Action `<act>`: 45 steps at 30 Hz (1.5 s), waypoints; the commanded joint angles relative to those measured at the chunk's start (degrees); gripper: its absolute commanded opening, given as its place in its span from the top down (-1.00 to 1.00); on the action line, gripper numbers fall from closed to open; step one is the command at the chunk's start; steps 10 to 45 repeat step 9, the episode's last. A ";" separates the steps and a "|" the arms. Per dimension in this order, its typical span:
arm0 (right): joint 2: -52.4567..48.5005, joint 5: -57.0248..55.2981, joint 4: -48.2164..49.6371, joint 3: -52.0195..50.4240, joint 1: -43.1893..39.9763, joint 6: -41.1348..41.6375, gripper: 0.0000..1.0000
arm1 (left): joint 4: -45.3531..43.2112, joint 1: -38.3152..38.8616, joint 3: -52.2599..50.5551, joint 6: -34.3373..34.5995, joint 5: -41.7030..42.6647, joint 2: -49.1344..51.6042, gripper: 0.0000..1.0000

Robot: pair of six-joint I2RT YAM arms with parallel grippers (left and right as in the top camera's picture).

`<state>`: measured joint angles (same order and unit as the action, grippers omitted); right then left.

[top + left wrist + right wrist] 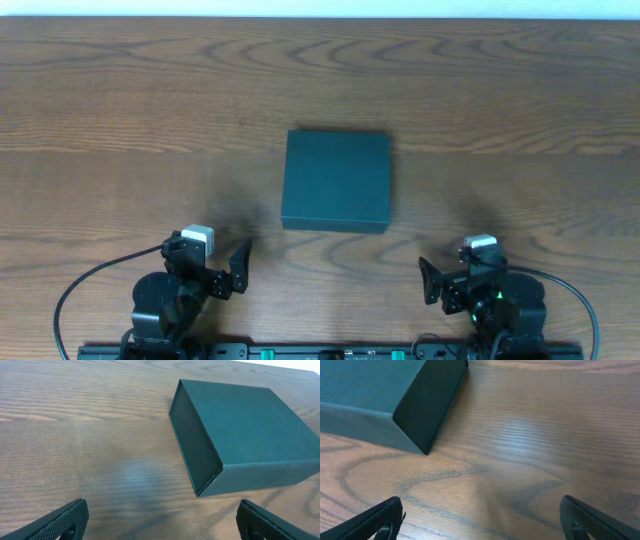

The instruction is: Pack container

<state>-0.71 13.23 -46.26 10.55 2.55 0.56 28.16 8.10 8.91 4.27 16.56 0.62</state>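
The container [336,180] is a dark teal, roughly square box lying flat in the middle of the wooden table with its lid down. The left wrist view has the container [245,435] up and to the right. In the right wrist view the container [385,395] fills the upper left corner. My left gripper [222,262] sits near the front edge, left of the box and apart from it, open with only bare wood between its fingers [60,522]. My right gripper [447,270] rests at the front right, also open and empty, fingers [592,520] spread wide.
The wooden table [120,120] stretches wide on every side of the box. Black cables [75,290] loop out from both arm bases along the front edge. A pale wall strip runs along the far edge.
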 commanded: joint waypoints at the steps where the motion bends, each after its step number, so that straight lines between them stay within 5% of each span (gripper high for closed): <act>1: 0.39 -0.17 0.02 -0.26 0.52 -1.05 -0.98 | 0.07 0.09 -0.96 0.02 0.87 -0.42 -0.92; 45: 0.39 -0.17 0.02 -0.26 0.52 -1.05 -0.99 | 0.07 0.09 -0.96 0.02 0.87 -0.42 -0.91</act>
